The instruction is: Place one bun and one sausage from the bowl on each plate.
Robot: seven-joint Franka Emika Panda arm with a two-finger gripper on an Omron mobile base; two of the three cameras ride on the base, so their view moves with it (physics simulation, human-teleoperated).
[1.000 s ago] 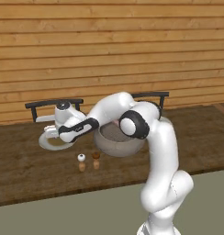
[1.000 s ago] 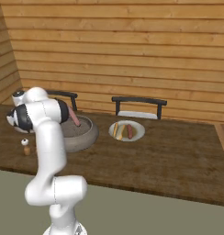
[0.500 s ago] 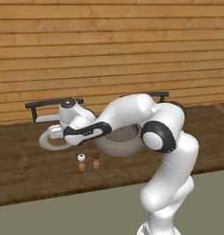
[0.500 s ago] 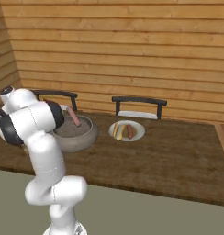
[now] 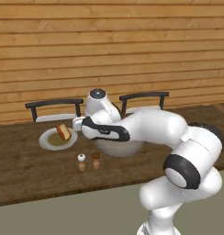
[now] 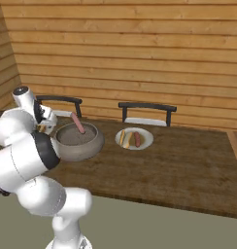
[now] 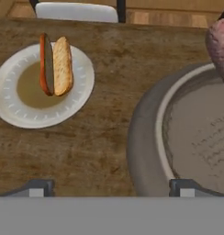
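Wooden table (image 6: 188, 165), grey bowl (image 6: 76, 142) central, one sausage (image 6: 77, 122) leaning inside. Gripper (image 7: 111, 189) hovering left of bowl, fingers apart, empty. Risk: clipping bowl's rim, rolling sausage away.

two plates: one near the left (image 5: 52, 141), one right of the bowl (image 6: 145, 141); one deep grey bowl (image 6: 93, 144); two buns, one lying on each plate: (image 5: 64, 132) and (image 6: 123, 138); two sausages: one on the right-hand plate beside its bun (image 6: 137, 139), one leaning on the bowl's rim (image 6: 77, 122); two small shakers standing side by side on the table in front of the bowl: one white-topped (image 5: 81, 162), one brown-topped (image 5: 96, 160); two dark-framed chairs behind the table: (image 6: 147, 113) and (image 6: 59, 103); one wooden table (image 6: 178, 170).
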